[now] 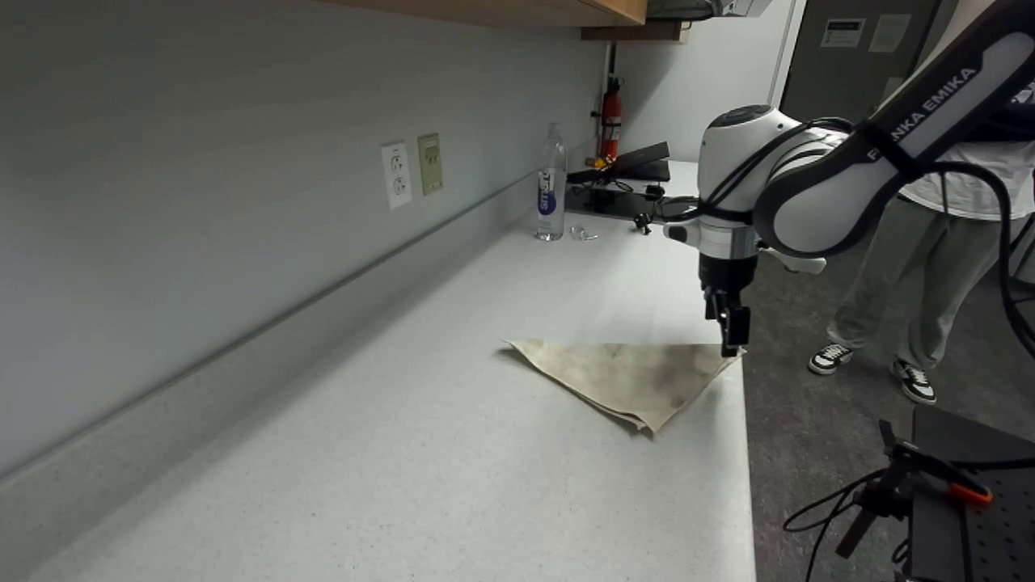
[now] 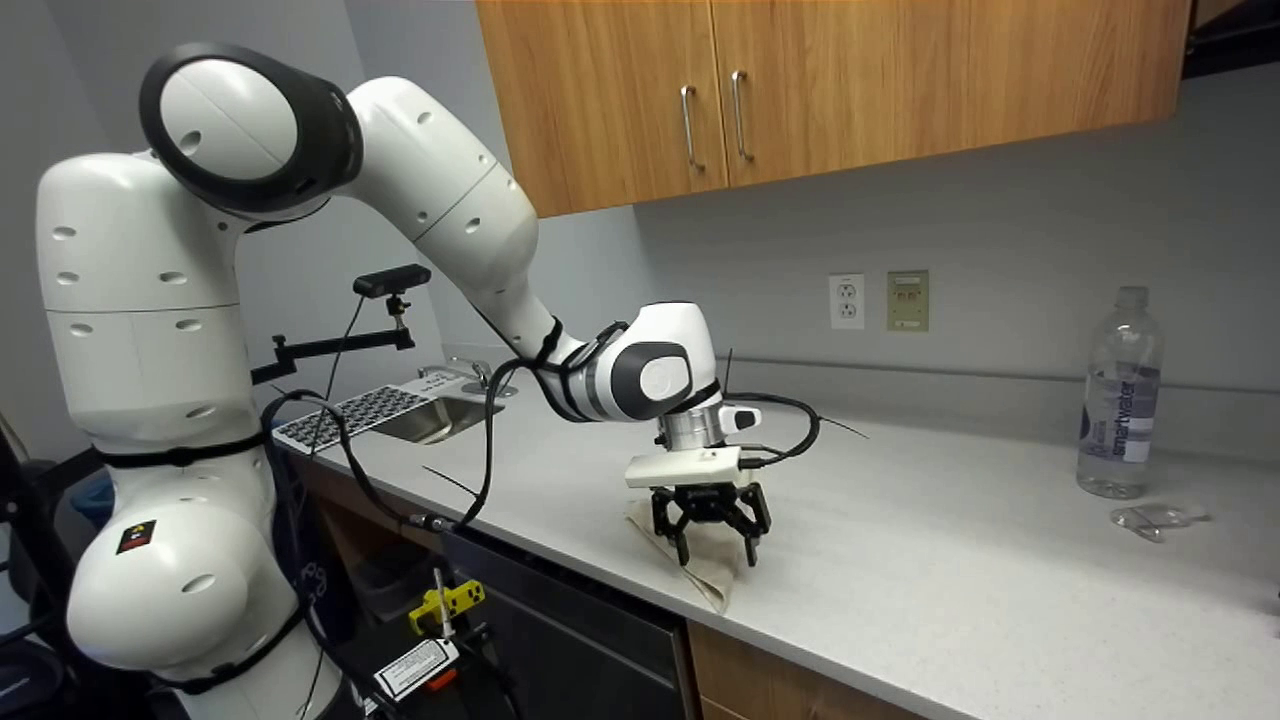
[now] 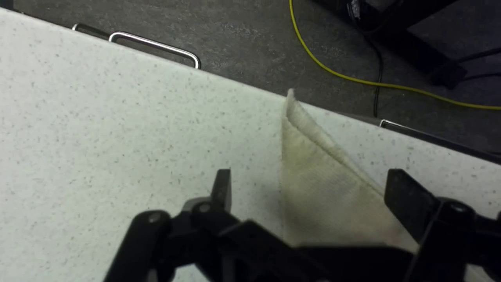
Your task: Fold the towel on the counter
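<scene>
In an exterior view the gripper (image 1: 724, 333) points down, and the towel (image 1: 631, 376) lies just below it on the counter (image 1: 388, 469). The lowest tip overlaps the towel's corner near the counter's front edge; whether they touch I cannot tell. From there the towel spreads away from the gripper toward the wall (image 1: 242, 178). Above the gripper, lettering (image 1: 930, 107) on the arm (image 1: 817, 212) reads FRANKA EMIKA, a black strap (image 1: 889, 152) crossing part of it. Well beyond the gripper a bottle (image 1: 550, 194) shows the word "smart"; farther back, a sign (image 1: 842, 33) carries print too small to read.

In an exterior view the fingers (image 2: 751, 552) stand wide apart above the towel, the gripper released: one tip is over it, the other just beside its edge. Well apart from the gripper, upright, the bottle bears a label (image 2: 1120, 405) reading "smartwater". Toward the arm's base from the gripper, a white tag (image 2: 418, 667) and a black sticker (image 2: 136, 537) have print I cannot make out.

In the wrist view the jaws stand spread to either side of the towel's corner, which points away from the gripper and overlaps the front edge. One finger is above the counter; the other crosses over the towel's doubled edge.
</scene>
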Robot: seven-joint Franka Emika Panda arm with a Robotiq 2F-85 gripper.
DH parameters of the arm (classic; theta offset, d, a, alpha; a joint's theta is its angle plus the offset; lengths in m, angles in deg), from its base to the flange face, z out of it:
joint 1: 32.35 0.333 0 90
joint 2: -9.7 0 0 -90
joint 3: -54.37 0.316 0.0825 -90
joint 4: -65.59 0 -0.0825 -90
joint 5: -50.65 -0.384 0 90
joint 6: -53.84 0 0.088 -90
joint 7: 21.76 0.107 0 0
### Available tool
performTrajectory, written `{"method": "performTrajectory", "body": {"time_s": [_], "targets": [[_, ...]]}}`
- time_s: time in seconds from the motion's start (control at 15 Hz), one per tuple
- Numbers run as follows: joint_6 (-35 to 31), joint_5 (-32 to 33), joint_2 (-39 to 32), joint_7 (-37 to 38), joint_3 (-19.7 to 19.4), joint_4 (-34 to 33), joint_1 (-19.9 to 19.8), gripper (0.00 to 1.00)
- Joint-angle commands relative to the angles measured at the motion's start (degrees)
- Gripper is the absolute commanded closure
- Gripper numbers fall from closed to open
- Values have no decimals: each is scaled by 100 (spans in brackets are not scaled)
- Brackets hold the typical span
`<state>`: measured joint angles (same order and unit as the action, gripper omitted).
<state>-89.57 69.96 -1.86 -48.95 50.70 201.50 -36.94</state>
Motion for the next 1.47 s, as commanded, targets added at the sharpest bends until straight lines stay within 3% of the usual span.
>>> {"method": "performTrajectory", "body": {"time_s": [0.0, 0.27, 1.4], "targets": [[-83, 46, 42, -538, 21, 90, -150, 0], [-103, -36, 35, -1024, 46, 103, -210, 0], [-94, 60, -3, -600, -5, 42, -120, 0]]}}
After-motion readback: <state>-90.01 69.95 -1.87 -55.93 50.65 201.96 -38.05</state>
